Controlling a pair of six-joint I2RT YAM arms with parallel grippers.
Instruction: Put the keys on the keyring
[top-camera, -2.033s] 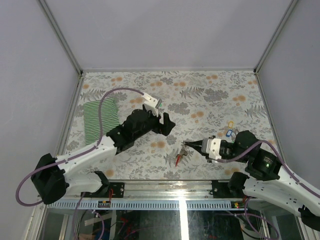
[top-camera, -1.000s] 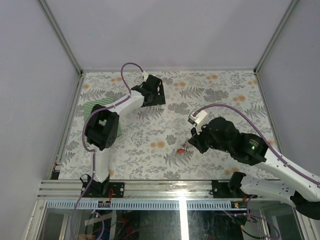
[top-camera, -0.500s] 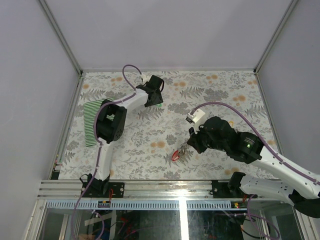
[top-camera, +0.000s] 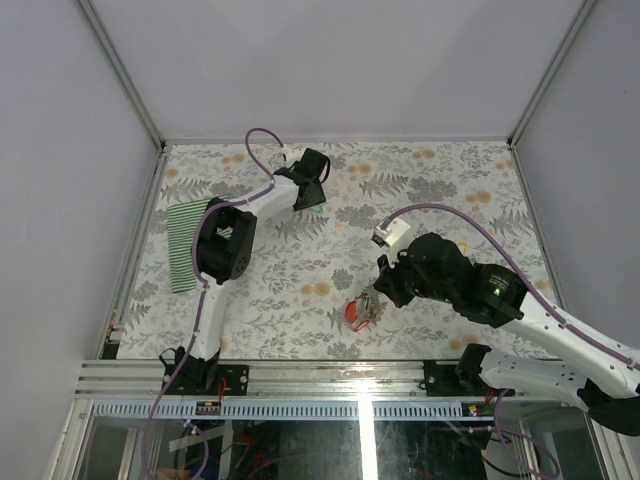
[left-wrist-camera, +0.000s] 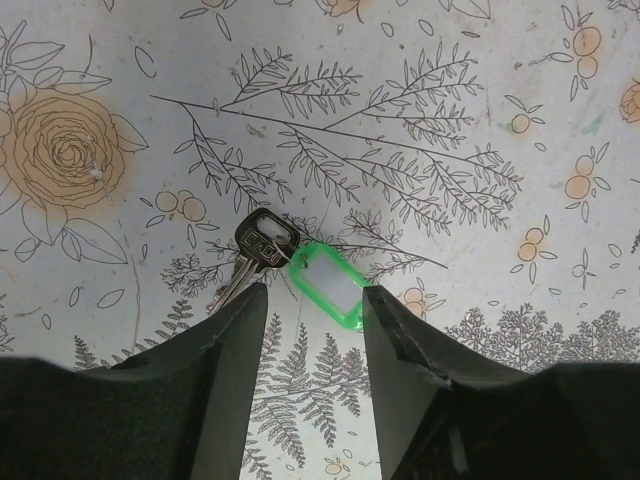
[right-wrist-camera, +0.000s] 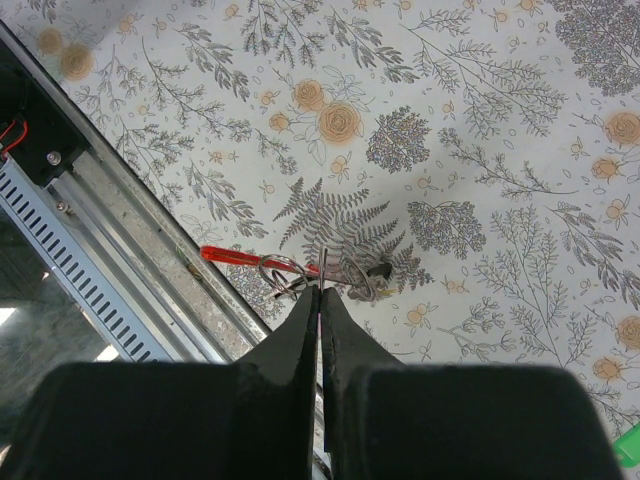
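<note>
Bright even light, soft shadows, sharp focus

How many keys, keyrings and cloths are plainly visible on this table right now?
green-tagged key: 1
keyring: 1
green striped cloth: 1
Total: 3

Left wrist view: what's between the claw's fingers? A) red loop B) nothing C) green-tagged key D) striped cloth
C: the green-tagged key lies right between the fingertips of the left claw, whose jaws stand apart on either side of the tag.
</note>
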